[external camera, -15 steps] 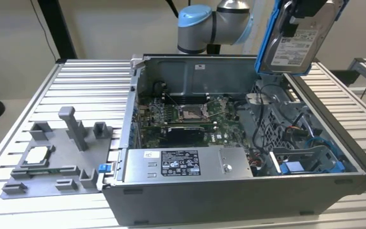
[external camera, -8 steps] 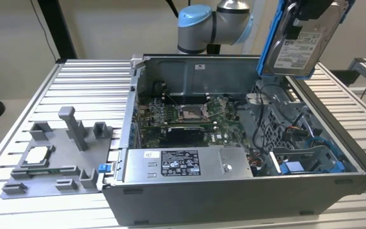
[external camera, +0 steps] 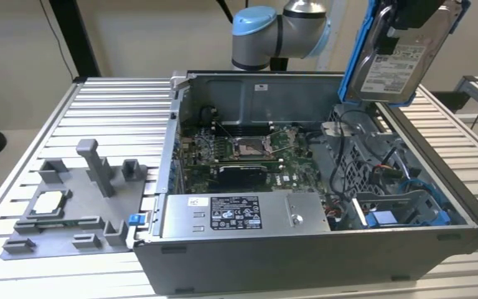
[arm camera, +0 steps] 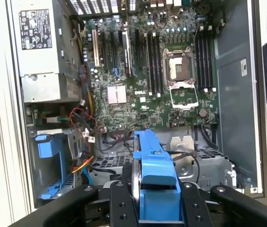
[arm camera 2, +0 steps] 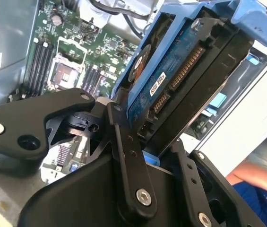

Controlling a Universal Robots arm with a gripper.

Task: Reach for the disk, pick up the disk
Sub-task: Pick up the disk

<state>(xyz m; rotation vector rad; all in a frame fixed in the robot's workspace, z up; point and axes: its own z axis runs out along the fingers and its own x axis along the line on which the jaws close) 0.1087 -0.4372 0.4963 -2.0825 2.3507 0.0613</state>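
The grey-and-blue jointed robot arm [external camera: 276, 28] reaches in from above, its black tool [external camera: 411, 15] raised high over the open grey metal computer case [external camera: 305, 187]. The tool is pinching one flat silver-grey hard disk in a blue plastic frame [external camera: 397, 59], its black fingers [arm camera 2: 126, 156] pressed against the disk's two sides in the second wrist view. The disk hangs clear of the case, tilted, label facing outward. The case stands on a ribbed aluminium tabletop [external camera: 114, 109] beside one grey plastic fixture [external camera: 77, 205]. A pale wall [external camera: 139, 31] stands behind.
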